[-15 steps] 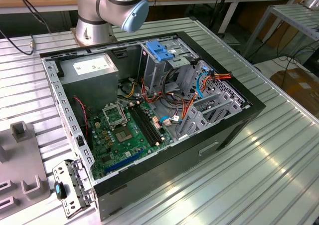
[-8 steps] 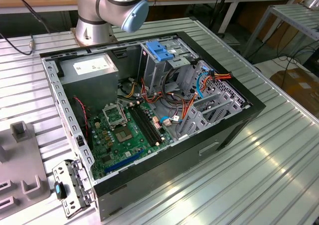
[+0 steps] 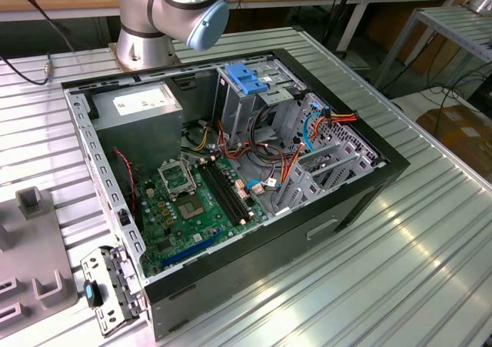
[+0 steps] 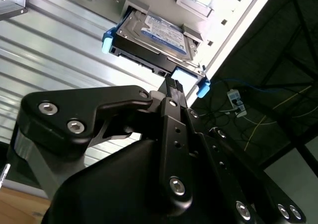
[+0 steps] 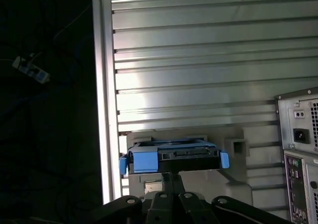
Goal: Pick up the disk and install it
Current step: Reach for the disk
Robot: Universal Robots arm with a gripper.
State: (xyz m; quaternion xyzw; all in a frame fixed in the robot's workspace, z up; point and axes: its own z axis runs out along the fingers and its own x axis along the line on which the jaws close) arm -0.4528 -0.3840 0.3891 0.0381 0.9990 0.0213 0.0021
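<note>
The disk (image 4: 159,35) is a silver-grey drive with a white-and-blue label and blue side rails. It lies in a grey holder (image 5: 233,149) on the ribbed metal table, close to the table's edge, and its end face (image 5: 186,154) shows in the first wrist view. My black gripper (image 5: 171,178) hangs just short of the disk's near edge, also seen as the gripper (image 4: 172,83) in the second wrist view. Its fingers are drawn together with nothing visible between them. In the exterior view the open computer case (image 3: 361,201) lies on its side with the arm's base (image 3: 169,16) behind it.
Inside the case are a grey cage with a blue top (image 3: 250,78), a power supply box (image 3: 142,105), a green motherboard (image 3: 192,201) and loose cables. The case's rear panel (image 5: 298,154) stands near the holder. The table's edge (image 5: 105,110) drops to dark floor. Grey fixtures (image 3: 31,247) sit at the exterior view's left.
</note>
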